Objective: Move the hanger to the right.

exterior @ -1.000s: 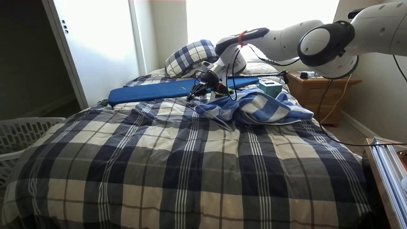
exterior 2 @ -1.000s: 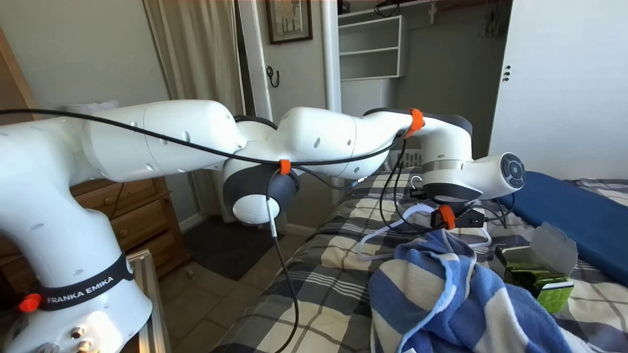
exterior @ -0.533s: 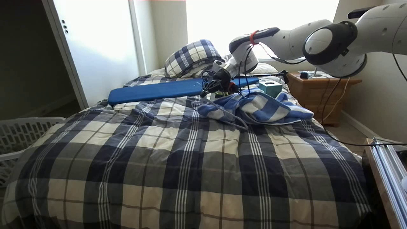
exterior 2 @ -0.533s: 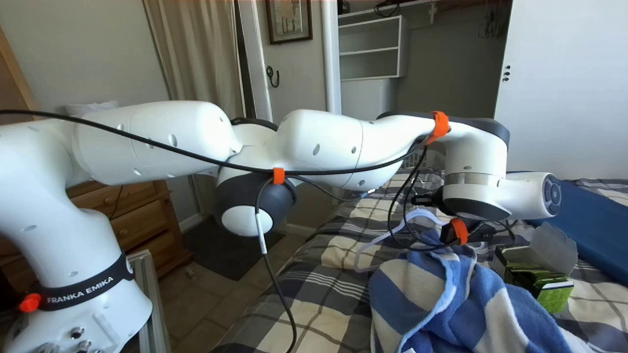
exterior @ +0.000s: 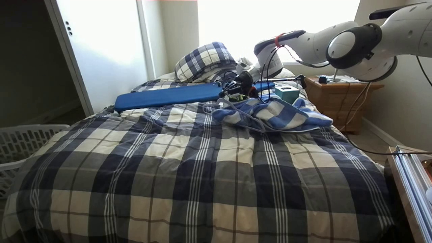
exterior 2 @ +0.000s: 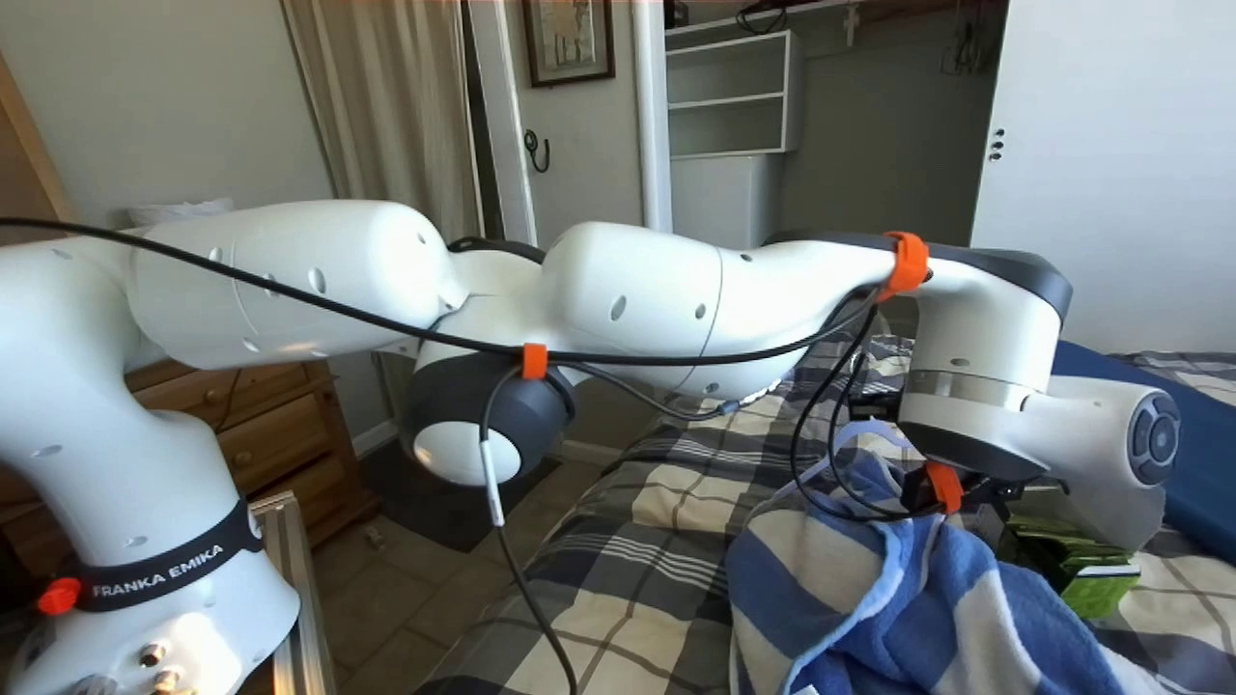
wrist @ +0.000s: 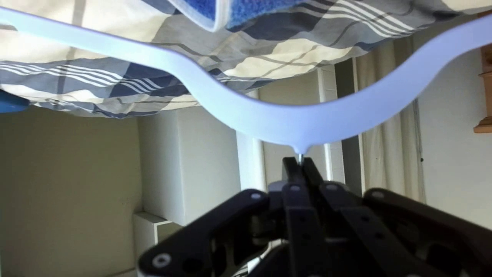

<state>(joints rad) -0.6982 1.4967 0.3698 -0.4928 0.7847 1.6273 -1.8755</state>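
The hanger (wrist: 300,123) is pale lilac plastic with a thin metal hook stem. My gripper (wrist: 300,163) is shut on the metal stem just beyond the hanger's neck. In an exterior view the hanger (exterior: 261,127) hangs tilted down from the gripper (exterior: 225,93), in front of the striped towel. In an exterior view the hanger's curved top (exterior 2: 869,426) shows below the gripper (exterior 2: 869,405), and its lower part is hidden behind the towel and cables. I cannot tell whether the hanger touches the bed or the towel.
A blue and white towel (exterior 2: 840,579) lies bunched on the plaid bed (exterior: 202,168). A green box (exterior 2: 1101,584) stands beside it under the wrist. A teal box (exterior: 287,94), blue ironing board (exterior: 168,98) and pillow (exterior: 204,60) lie farther back. A wooden nightstand (exterior: 337,98) stands beyond.
My gripper and the held hanger have moved to the right in both exterior views, over toward the towel and green box. The towel and the box stay in place.
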